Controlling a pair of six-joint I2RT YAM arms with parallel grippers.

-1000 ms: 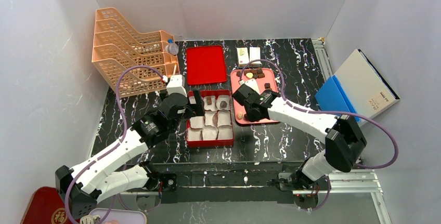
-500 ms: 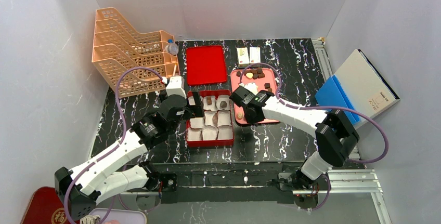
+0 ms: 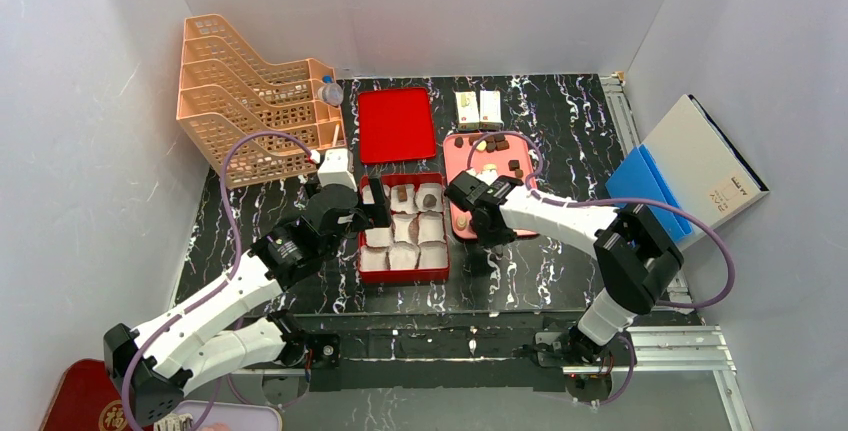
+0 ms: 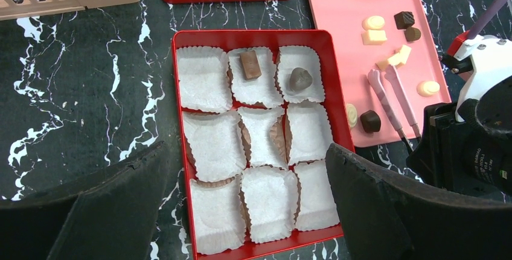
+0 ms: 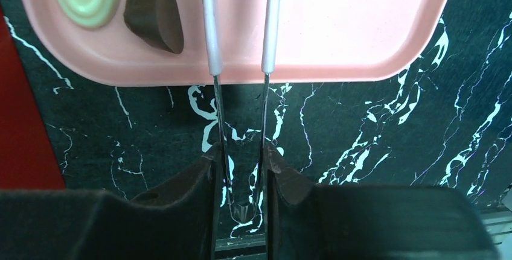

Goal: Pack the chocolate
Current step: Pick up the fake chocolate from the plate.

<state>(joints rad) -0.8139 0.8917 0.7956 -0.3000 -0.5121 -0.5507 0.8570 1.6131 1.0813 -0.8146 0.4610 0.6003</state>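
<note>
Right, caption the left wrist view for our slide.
Red box of nine paper cups, two holding chocolates; more wait on the pink tray.

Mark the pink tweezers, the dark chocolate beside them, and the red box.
pink metal tweezers [image 4: 384, 98], left wrist, one arm.
dark brown chocolate wedge [image 5: 156, 23], right wrist, top face.
red rectangular box [image 4: 247, 37], left wrist, far rim.

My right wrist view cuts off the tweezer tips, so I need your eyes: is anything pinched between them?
Observer: No. From the left wrist camera the tweezers are empty above the pink tray, with pale pieces lying just past the tips.
Operator: How full is the box?
Observer: The red box has nine paper cups; only two hold chocolate, in the far row, middle and right.
Operator: Where is the other arm?
Observer: The left gripper hangs over the box's near end, its fingers wide apart.
</note>
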